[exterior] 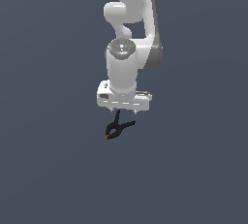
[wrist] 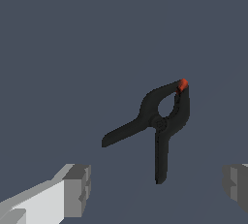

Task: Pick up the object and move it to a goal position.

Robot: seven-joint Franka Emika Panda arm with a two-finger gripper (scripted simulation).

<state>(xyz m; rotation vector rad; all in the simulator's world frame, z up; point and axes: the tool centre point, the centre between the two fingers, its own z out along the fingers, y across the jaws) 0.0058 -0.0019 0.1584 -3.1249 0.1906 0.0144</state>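
The small black spring clamp with two splayed handles and a red-orange tip [exterior: 117, 129] lies flat on the plain dark grey-blue table [exterior: 43, 169], directly under the white two-fingered claw [exterior: 124, 109] of the white robot arm [exterior: 130, 34]. In the exterior view the clamp shows just below the claw's body, with its tip toward that view's left. In the wrist view the same clamp [wrist: 160, 123] sits between the two grey finger pads [wrist: 77, 189], one at each side edge of the picture, so the claw stands wide open with nothing in it and with far more room than the narrow clamp needs. The fingers do not appear to reach the clamp yet, though how far the claw is above the table cannot be read from these pictures. The step in hand looks like the approach before the grasp. To do it well, I would bring the claw straight down and keep the clamp's pivot, where the handles meet the jaws, midway between the pads, since that is the thickest and stiffest part. Closing on one splayed handle alone would likely twist the clamp or let it slip. The claw's closing line should run across the body, not along a handle, and the fingers should stop just short of the table before they close. No goal marker is visible, so the carry direction cannot be judged.
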